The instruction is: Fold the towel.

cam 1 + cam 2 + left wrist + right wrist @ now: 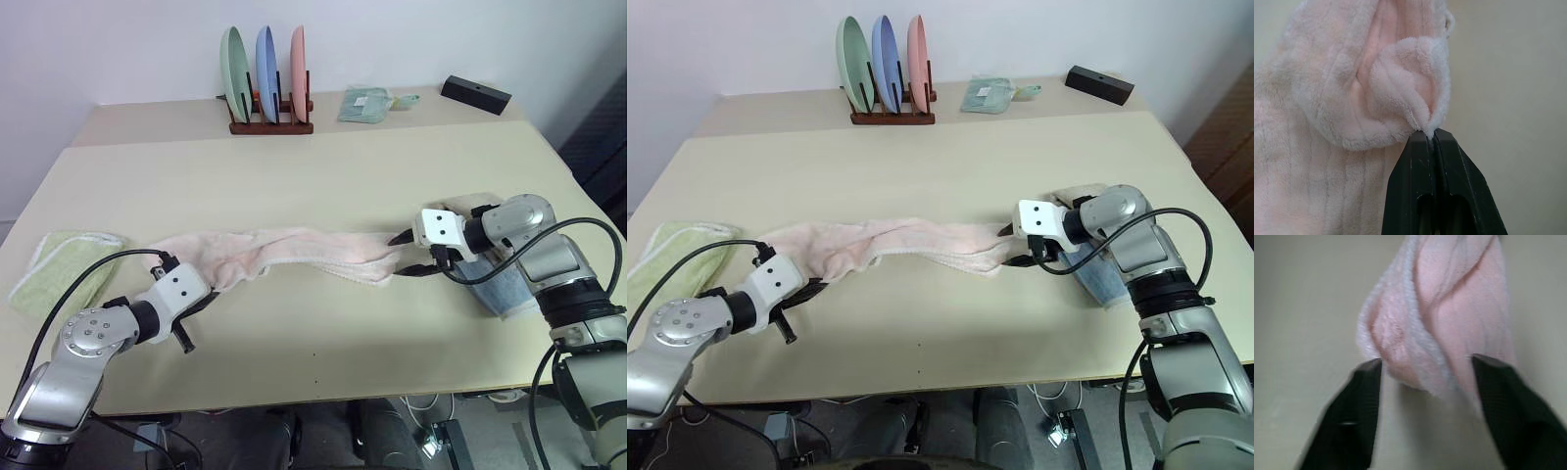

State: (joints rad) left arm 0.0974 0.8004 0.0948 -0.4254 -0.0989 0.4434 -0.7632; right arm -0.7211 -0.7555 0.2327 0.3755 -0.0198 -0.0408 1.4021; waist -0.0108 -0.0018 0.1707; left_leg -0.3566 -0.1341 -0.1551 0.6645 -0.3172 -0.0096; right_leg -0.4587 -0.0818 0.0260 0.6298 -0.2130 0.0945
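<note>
The towel (284,250), pale pink and fluffy, lies bunched in a long strip across the middle of the table. My left gripper (208,294) is at its left end, shut on a fold of the towel's edge; the left wrist view shows the black fingers (1420,161) pinched together on the hem. My right gripper (400,255) is at the towel's right end and stands open. In the right wrist view the towel's rolled end (1435,333) sits between the two spread fingertips (1369,377), loose.
A light green towel (59,274) lies at the table's left edge. A folded beige and blue cloth (505,286) sits under my right arm. At the back are a plate rack (269,93), a folded green cloth (364,105) and a black box (475,93).
</note>
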